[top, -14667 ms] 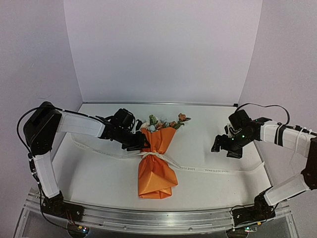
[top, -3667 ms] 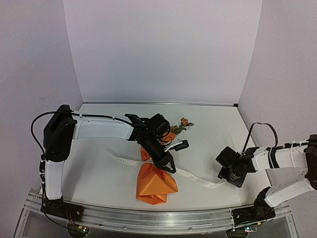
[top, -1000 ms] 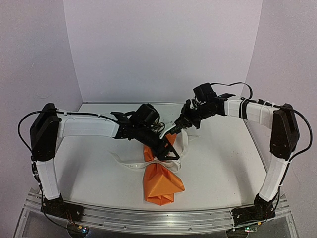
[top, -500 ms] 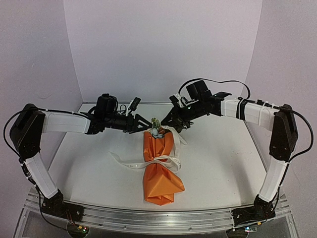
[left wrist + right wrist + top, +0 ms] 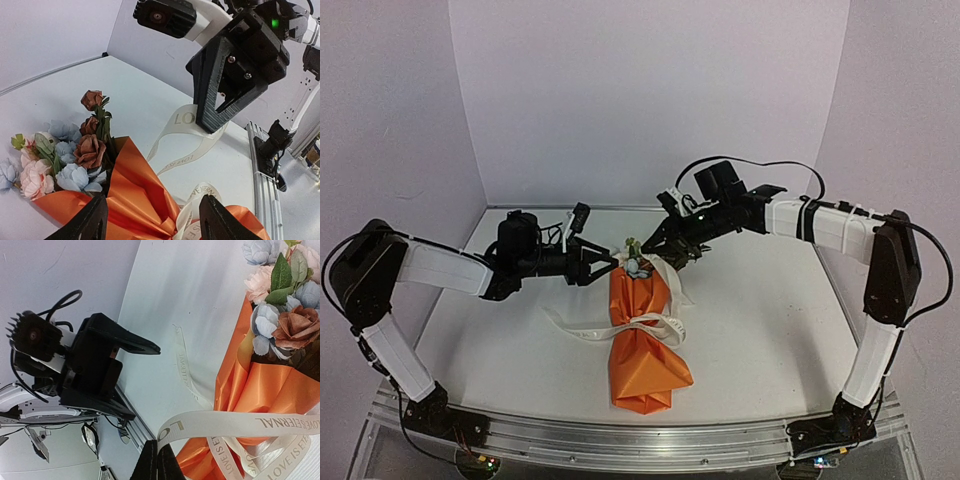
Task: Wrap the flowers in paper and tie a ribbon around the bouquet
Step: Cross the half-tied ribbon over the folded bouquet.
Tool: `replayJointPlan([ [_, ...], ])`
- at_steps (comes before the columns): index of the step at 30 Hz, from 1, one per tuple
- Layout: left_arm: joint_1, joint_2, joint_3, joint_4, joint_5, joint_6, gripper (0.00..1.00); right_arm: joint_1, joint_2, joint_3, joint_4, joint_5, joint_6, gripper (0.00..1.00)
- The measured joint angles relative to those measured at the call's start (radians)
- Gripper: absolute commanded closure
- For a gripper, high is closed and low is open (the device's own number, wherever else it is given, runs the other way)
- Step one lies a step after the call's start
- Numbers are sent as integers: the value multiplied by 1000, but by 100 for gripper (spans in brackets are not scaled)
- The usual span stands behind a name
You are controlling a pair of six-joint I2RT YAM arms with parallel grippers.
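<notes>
Ribbon [image 5: 235,423], limp, light and probably slippery, seems only loosely looped round the waist of the bouquet [image 5: 642,335] lying on the table [image 5: 770,320], best taken flat near its end, where the closed right gripper [image 5: 157,460] pinches it, while the left gripper [image 5: 152,220] hangs open and empty.

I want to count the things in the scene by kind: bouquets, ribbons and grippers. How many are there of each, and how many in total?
bouquet: 1
ribbon: 1
grippers: 2 (left gripper, right gripper)
Total: 4
</notes>
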Motion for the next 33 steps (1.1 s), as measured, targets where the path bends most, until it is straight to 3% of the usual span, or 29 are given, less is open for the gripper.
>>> replayJointPlan([
  [7, -2, 114, 26, 165, 28, 140, 39, 4, 0, 10, 0, -16, -3, 100],
  [19, -51, 241, 172, 167, 75, 253, 39, 8, 0, 10, 0, -19, -3, 100],
  [26, -88, 302, 234, 157, 80, 270, 45, 13, 0, 10, 0, -19, -3, 100],
  [29, -95, 326, 255, 160, 67, 267, 57, 15, 0, 10, 0, -19, -3, 100],
  [33, -95, 344, 267, 159, 49, 261, 90, 17, 0, 10, 0, -19, -3, 100],
])
